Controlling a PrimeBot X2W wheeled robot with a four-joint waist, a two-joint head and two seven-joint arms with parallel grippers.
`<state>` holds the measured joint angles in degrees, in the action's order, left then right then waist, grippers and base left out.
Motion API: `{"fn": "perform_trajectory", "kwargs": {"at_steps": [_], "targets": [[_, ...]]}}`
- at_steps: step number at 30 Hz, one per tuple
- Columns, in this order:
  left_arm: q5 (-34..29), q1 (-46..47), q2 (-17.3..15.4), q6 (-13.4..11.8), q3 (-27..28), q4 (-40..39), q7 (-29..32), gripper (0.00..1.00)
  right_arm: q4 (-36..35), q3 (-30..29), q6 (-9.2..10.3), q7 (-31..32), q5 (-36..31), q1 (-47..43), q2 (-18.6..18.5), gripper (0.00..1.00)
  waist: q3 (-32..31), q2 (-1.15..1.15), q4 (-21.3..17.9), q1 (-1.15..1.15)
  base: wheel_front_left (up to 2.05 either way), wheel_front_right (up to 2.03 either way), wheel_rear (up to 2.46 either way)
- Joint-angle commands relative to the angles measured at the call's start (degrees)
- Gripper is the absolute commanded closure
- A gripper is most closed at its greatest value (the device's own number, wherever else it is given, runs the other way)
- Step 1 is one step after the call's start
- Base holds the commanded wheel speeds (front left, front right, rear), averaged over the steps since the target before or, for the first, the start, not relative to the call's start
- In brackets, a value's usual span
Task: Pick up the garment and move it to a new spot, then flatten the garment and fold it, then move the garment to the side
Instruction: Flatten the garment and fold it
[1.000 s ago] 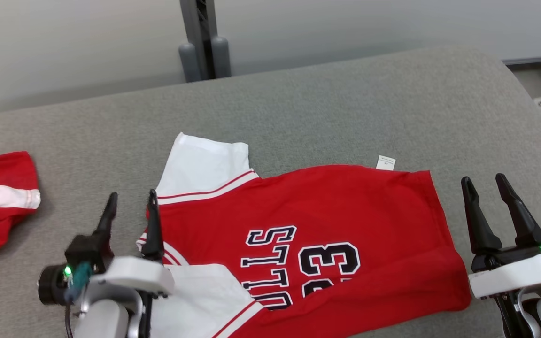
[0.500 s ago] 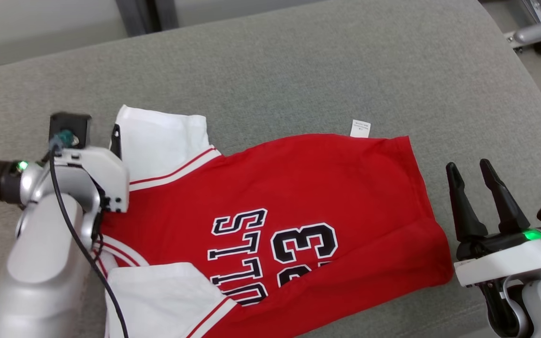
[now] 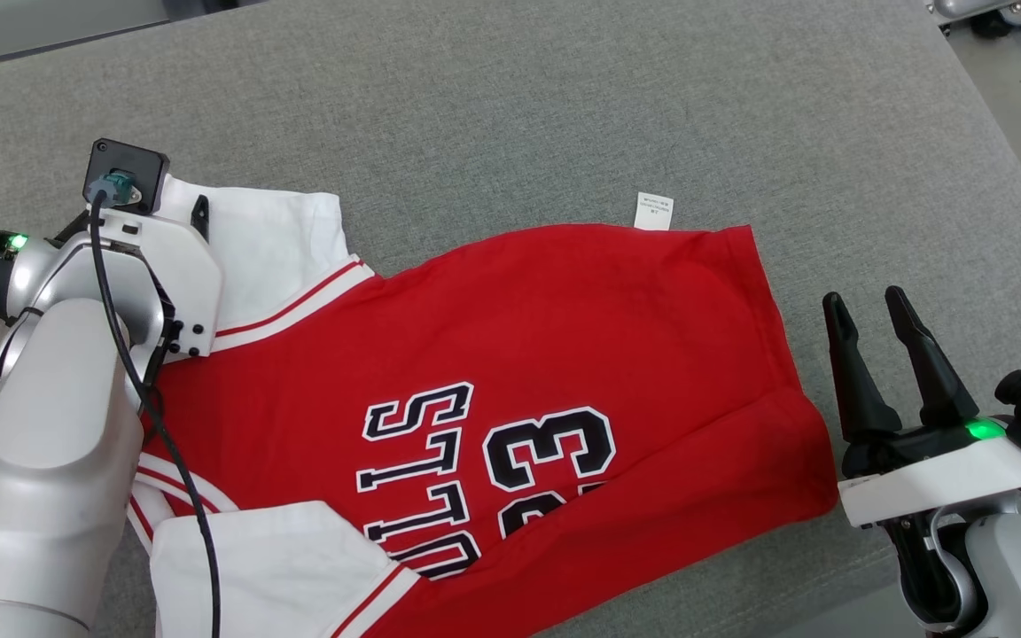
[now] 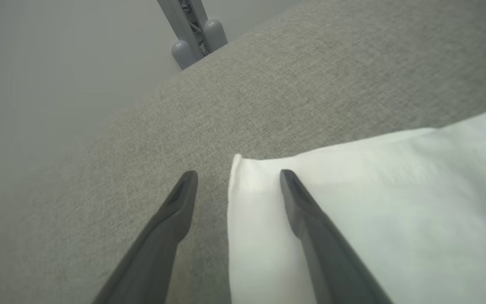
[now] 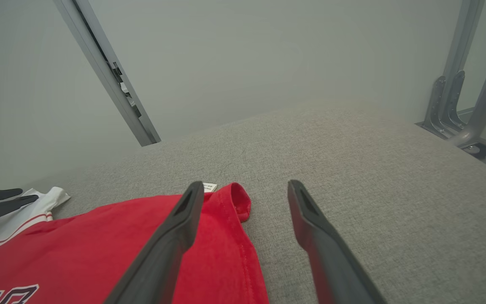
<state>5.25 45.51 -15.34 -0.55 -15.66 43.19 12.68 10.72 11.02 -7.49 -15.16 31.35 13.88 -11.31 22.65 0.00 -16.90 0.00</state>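
A red jersey [image 3: 564, 328] with white sleeves and dark lettering lies spread on the grey padded surface [image 3: 564, 106]. My left arm reaches over its far white sleeve [image 3: 271, 239]. In the left wrist view my left gripper [image 4: 238, 175] is open astride that sleeve's corner [image 4: 373, 211], one finger over the grey surface and the other over the white cloth. My right gripper [image 3: 865, 301] stands open just right of the jersey's hem, holding nothing; its left finger hangs over the grey surface. The near sleeve [image 3: 271, 567] lies at the bottom left.
A small white tag [image 3: 653, 211] pokes out from the jersey's far edge. The padded surface ends at the right, with floor and a metal frame [image 5: 454, 101] beyond it. A grey post [image 4: 192, 33] stands behind the far edge.
The head camera has tilted down, shifting the whole picture. My left arm has reached forward from beside the collar to the far white sleeve. The right gripper has come down a little, still open.
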Motion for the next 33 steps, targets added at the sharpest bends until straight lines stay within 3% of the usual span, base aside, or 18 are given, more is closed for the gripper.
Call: {"fn": "perform_trajectory", "kwargs": {"at_steps": [1, 6, 7, 8, 9, 10, 19, 24, 33], "targets": [[-0.82, 1.41, -0.61, -0.26, -0.46, 0.53, 0.04, 0.0, 0.33, -0.15, -0.01, -0.1, 0.3, 0.96, -0.12, 0.0, 0.22, 0.0, -0.16, 0.0, 0.0, 0.0, 0.0], [-0.69, 2.19, -1.16, -0.47, -0.81, 2.09, -0.29, 0.0, 0.54, 0.4, -0.01, -0.1, 0.51, 0.98, -0.13, 0.0, 0.53, 0.0, -0.55, 0.0, 0.0, 0.0, 0.0], [-0.45, 2.3, -1.18, -0.22, -0.83, 2.38, -0.36, 0.04, 0.65, 0.44, -0.01, -0.11, 0.53, 1.03, -0.15, 0.0, 0.56, 0.0, -0.59, 0.0, 0.0, 0.0, 0.0], [-0.23, 2.28, -1.14, 0.13, -0.92, 2.69, -0.23, 0.58, 0.69, 0.41, -0.01, -0.1, 0.53, 1.07, -0.15, 0.0, 0.56, 0.0, -0.61, 0.0, 0.0, 0.0, 0.0], [-0.19, 2.29, -0.98, 0.34, -1.08, 2.94, -0.14, 0.94, 0.75, 0.36, -0.01, -0.1, 0.54, 1.05, -0.15, 0.0, 0.55, 0.0, -0.6, 0.0, 0.0, 0.0, 0.0], [0.04, 2.44, -0.89, 0.43, -1.11, 3.04, -0.28, 1.0, 0.85, 0.29, -0.01, -0.11, 0.53, 1.0, -0.15, 0.0, 0.53, 0.0, -0.58, 0.0, 0.0, 0.0, 0.0], [1.66, 2.75, 0.94, -0.07, -0.91, 1.48, -4.95, 1.0, 3.06, -0.73, -0.01, -0.11, 2.13, 1.6, -1.11, 0.0, -0.18, 0.0, 1.25, 0.0, 0.0, 0.0, 0.0], [2.41, 1.19, 2.77, 0.4, -1.81, -0.5, -8.3, 1.0, 9.27, -0.89, -0.01, -0.11, 5.19, 4.19, -4.3, 0.0, -1.01, 0.0, 4.02, 0.0, 0.0, 0.0, 0.0], [2.91, -0.57, 5.54, 1.06, -4.04, -3.24, -11.37, 1.0, 22.02, 8.08, -0.01, 1.6, 8.03, 12.5, -10.47, 0.0, -1.9, 0.0, 7.97, 0.0, 0.0, 0.0, 0.0]]}}
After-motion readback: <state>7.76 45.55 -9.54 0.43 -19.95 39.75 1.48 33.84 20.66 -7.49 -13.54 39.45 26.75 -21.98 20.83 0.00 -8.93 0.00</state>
